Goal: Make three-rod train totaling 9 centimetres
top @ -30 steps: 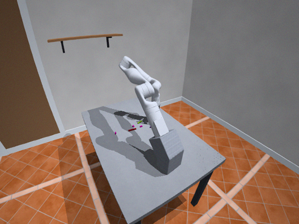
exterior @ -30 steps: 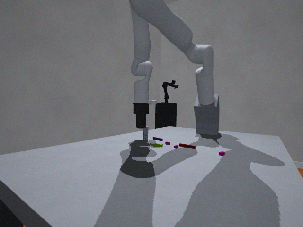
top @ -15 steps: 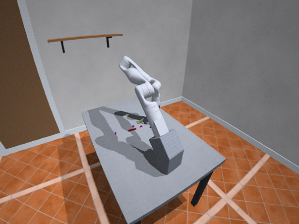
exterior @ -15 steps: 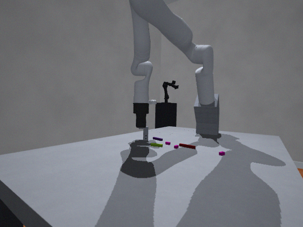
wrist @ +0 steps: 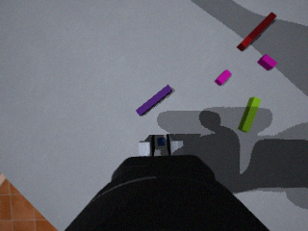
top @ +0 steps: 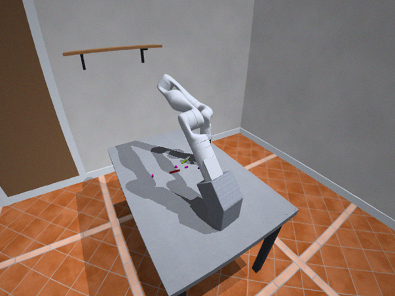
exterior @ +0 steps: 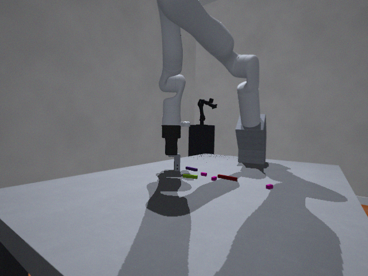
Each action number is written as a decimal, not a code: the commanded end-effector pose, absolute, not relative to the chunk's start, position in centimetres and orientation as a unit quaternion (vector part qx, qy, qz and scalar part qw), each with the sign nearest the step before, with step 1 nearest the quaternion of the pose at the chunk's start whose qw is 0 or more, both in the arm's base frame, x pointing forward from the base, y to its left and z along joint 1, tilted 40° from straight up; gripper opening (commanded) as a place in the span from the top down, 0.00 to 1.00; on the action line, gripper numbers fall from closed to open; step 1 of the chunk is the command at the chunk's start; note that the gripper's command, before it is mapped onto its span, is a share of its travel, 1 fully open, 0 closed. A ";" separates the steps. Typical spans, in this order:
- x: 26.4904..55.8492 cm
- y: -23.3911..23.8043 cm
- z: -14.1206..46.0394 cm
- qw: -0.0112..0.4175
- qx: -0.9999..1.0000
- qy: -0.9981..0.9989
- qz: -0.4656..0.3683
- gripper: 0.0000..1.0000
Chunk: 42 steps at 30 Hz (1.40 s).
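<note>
My gripper (wrist: 161,141) points straight down, low over the table, also in the exterior view (exterior: 176,167). Its fingers stand open, with a small blue rod (wrist: 161,141) between them; I cannot tell whether it rests on the table. A purple rod (wrist: 154,100) lies just ahead of the fingers. A lime rod (wrist: 249,114) lies to the right in the arm's shadow. Two magenta rods (wrist: 222,77) (wrist: 267,62) and a red rod (wrist: 256,31) lie farther off. A third magenta rod (exterior: 269,186) lies alone, apart from the group.
The arm's grey base block (exterior: 250,142) stands on the table behind the rods. The table edge and the orange floor (wrist: 14,207) show at the lower left of the wrist view. A dark box with a small black arm (exterior: 201,139) stands beyond the table.
</note>
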<state>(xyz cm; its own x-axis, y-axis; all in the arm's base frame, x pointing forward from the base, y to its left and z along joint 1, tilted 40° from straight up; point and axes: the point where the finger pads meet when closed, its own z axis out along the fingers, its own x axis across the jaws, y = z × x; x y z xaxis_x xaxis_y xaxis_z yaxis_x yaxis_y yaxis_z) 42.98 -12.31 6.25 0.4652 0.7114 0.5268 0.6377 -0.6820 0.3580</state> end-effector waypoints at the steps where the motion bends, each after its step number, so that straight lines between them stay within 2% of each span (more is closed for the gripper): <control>1: 43.0 -12.4 6.3 0.056 0.854 0.395 0.334 0.52; 2: 43.0 -12.4 6.3 0.056 0.854 0.395 0.334 0.46; 21: 42.8 -12.4 6.6 0.056 0.854 0.395 0.334 0.46; 42: 40.1 -13.1 9.9 0.056 0.854 0.395 0.334 0.46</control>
<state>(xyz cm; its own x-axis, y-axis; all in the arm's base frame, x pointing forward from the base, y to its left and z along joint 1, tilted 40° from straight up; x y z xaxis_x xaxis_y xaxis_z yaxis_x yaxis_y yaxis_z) 40.02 -12.94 9.02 0.4706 0.7116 0.5216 0.6447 -0.6810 0.3473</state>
